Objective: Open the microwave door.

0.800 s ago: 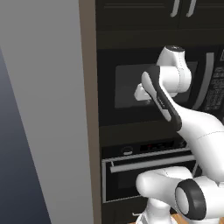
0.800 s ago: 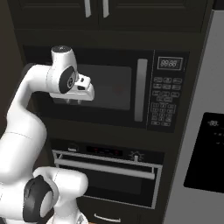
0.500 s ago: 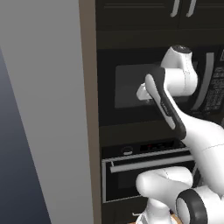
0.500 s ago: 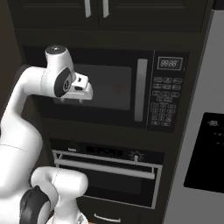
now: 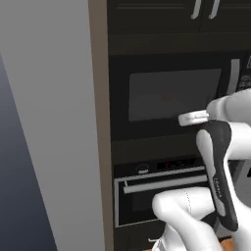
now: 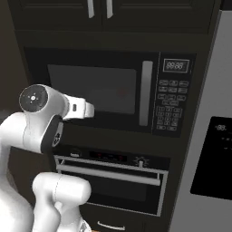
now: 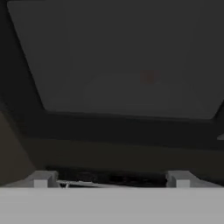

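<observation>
The microwave [image 6: 113, 88] is a black built-in box with a keypad strip [image 6: 170, 108] on its right. The microwave door [image 5: 171, 95] is shut, with a grey window [image 6: 93, 88] and a curved grey vertical handle [image 6: 146, 93], also seen as the handle [image 5: 234, 76]. My gripper [image 6: 89, 108] points at the door's lower edge, left of the handle and apart from it. The same gripper [image 5: 182, 118] sits just under the window. In the hand view the gripper [image 7: 110, 179] is open, its fingertips [image 7: 41, 179] wide apart with nothing between them, and the window [image 7: 122, 57] is above.
Under the microwave is a black oven [image 6: 108, 181] with a horizontal silver bar handle [image 6: 108, 173]. Dark cabinet doors [image 6: 97, 9] hang above. A grey fridge panel [image 6: 213, 136] stands to the right. A tall grey wall [image 5: 49, 122] stands to the left.
The arm has dropped lower. The hand has come down from in front of the window to the door's lower edge. The door has stayed shut.
</observation>
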### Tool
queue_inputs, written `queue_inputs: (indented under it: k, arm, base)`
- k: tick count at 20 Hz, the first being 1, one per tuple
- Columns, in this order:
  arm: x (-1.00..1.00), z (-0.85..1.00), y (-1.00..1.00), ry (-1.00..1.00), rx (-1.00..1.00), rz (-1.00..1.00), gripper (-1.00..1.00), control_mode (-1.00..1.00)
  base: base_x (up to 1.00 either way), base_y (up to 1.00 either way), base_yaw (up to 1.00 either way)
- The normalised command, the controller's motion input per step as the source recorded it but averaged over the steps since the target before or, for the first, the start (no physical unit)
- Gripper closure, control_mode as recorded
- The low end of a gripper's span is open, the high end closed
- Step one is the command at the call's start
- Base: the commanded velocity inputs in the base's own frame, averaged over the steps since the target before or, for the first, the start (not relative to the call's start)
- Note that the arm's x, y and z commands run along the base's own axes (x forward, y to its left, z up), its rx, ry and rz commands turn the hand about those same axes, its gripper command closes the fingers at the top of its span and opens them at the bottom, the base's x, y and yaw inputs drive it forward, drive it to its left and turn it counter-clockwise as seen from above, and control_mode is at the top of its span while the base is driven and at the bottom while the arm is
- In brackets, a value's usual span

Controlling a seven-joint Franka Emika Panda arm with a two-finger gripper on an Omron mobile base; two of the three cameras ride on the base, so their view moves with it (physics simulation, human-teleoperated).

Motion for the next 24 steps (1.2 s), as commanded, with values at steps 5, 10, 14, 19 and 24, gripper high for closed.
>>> queue_inputs:
  k: [5,10,14,19,24]
  arm:
    - [-0.65,0.21,-0.93,-0.59,0.01,0.0,-1.0,-1.0]
    - [-0.31,0.24,-0.96,-0.56,0.0,0.0,-1.0,-1.0]
    - [0.0,0.0,-0.81,-0.37,0.0,0.0,-1.0,-1.0]
    - [0.3,-0.15,-0.31,-0.21,0.0,0.03,-1.0,-1.0]
    - [0.46,-0.06,-0.14,-0.01,0.0,0.0,-1.0,-1.0]
  base:
    - [0.0,0.0,0.0]
    - [0.0,0.0,0.0]
    - [0.0,0.0,0.0]
    - [0.0,0.0,0.0]
    - [0.0,0.0,0.0]
